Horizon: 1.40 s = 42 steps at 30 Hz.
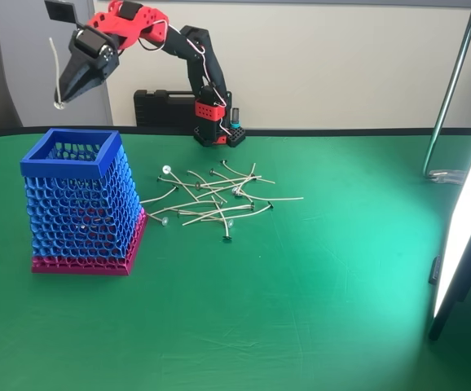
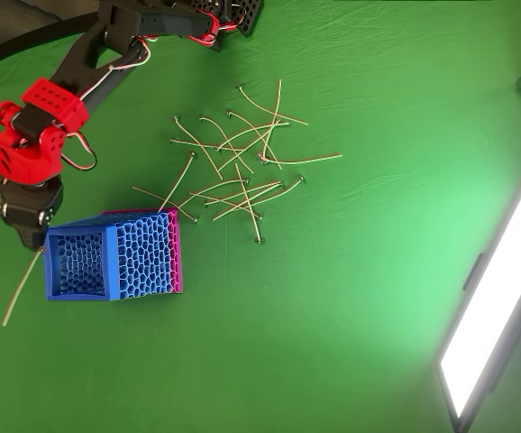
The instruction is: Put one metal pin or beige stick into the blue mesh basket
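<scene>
Your pincer (image 1: 63,96) hangs high at the far left of the fixed view, above the blue mesh basket (image 1: 71,155), and it is clamped on one beige stick (image 1: 55,73) near the stick's lower end, so most of the length rises free above the tips. In the overhead view that stick (image 2: 22,289) is over the basket's opening, not out past the rim (image 2: 49,262).

That is in your favour: let go here and the stick would likely drop into the basket. The stick is long and bent (it may swing as the wrist turns), so a fast move could fling it or let it slide through the grip. Coming down too low could also nudge the tall basket, which looks light enough to shift or topple on its pink base.

To the right, the pile of spare sticks and pins (image 1: 215,199) lies near the basket, well clear of the arm.

No brand, label or writing can be read anywhere.
</scene>
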Tool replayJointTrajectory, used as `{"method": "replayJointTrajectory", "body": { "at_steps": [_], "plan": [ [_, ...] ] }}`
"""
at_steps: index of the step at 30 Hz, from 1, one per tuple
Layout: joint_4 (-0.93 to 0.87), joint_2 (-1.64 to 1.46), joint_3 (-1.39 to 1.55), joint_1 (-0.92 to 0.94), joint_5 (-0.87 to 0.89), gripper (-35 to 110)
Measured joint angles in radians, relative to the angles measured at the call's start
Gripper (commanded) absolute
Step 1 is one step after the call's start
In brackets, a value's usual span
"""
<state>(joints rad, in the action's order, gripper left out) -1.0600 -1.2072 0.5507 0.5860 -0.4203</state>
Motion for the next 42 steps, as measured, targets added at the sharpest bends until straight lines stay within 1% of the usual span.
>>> {"method": "replayJointTrajectory", "body": {
  "at_steps": [8, 14, 23, 33, 35, 37, 39, 42],
  "plan": [
    [0.084, 0.057, -0.048, -0.003, -0.037, 0],
    [0.097, 0.061, -0.048, -0.021, -0.041, 0],
    [0.084, 0.061, -0.038, -0.043, -0.017, 24],
    [0.075, 0.061, -0.038, -0.041, 0.012, 19],
    [0.075, 0.057, -0.038, -0.038, 0.014, 14],
    [0.075, 0.04, -0.037, -0.038, 0.021, 13],
    [0.072, 0.02, -0.037, -0.038, 0.025, 6],
    [0.029, -0.038, -0.026, -0.038, 0.054, 1]
  ]
}}
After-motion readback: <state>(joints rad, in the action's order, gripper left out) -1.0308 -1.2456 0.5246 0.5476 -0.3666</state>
